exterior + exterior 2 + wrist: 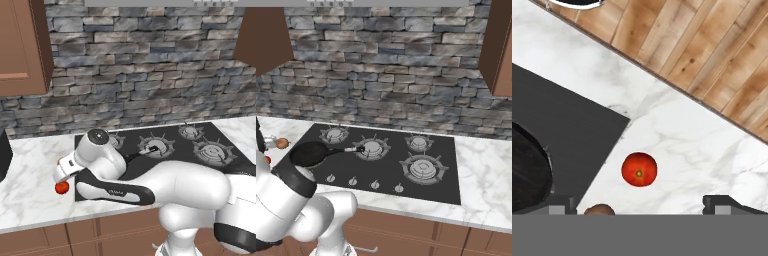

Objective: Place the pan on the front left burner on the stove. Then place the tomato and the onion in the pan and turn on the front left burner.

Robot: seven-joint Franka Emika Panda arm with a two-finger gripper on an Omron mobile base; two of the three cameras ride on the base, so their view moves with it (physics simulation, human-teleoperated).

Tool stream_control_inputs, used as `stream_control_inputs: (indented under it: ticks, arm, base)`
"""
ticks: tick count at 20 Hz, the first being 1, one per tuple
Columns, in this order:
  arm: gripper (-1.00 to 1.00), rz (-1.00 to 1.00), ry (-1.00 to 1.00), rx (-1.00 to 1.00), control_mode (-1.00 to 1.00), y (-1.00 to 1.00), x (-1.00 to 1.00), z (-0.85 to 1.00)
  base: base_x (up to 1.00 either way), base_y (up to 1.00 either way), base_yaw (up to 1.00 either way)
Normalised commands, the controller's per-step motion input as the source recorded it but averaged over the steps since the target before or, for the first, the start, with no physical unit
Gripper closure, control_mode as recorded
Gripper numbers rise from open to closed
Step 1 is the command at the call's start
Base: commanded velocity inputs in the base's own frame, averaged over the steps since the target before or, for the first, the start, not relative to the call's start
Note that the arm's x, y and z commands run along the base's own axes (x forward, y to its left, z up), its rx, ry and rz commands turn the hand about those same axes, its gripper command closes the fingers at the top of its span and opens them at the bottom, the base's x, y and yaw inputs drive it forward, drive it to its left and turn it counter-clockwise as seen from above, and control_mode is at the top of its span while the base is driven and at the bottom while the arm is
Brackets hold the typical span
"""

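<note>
Red and glossy, the tomato (639,169) lay on the marble bench (677,145) just off the stove (567,135), with the onion (599,210) near it. The tool (639,204) hung above, fully open and empty. Closing off-centre might have squirted the round tomato sideways toward the bench edge.

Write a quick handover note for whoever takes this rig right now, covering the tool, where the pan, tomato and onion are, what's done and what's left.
Tool: open, empty, above the tomato.
Pan: on the front left burner of the stove, handle toward the middle burner.
Tomato: on the marble counter beside the stove's left edge.
Onion: on the same counter, close to the tomato.
Done: pan placed.
Left: put tomato and onion in the pan, then turn on the front left burner.
</note>
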Motion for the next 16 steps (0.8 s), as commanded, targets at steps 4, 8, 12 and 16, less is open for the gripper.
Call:
stream_control_inputs:
  ticks: [4, 8, 12, 16]
  arm:
    - [-1.0, 0.0, 0.07, 0.0, -1.0, 0.11, 0.06, -0.16]
    - [-1.0, 0.0, 0.06, 0.0, -1.0, 0.12, 0.0, -0.18]
    - [-1.0, 0.0, 0.01, 0.0, -1.0, 0.08, 0.04, -0.12]
    - [-1.0, 0.0, 0.0, -0.02, -1.0, 0.04, 0.04, -0.11]
  base:
    - [0.0, 0.0, 0.0]
    - [0.0, 0.0, 0.0]
    - [0.0, 0.0, 0.0]
    - [0.0, 0.0, 0.0]
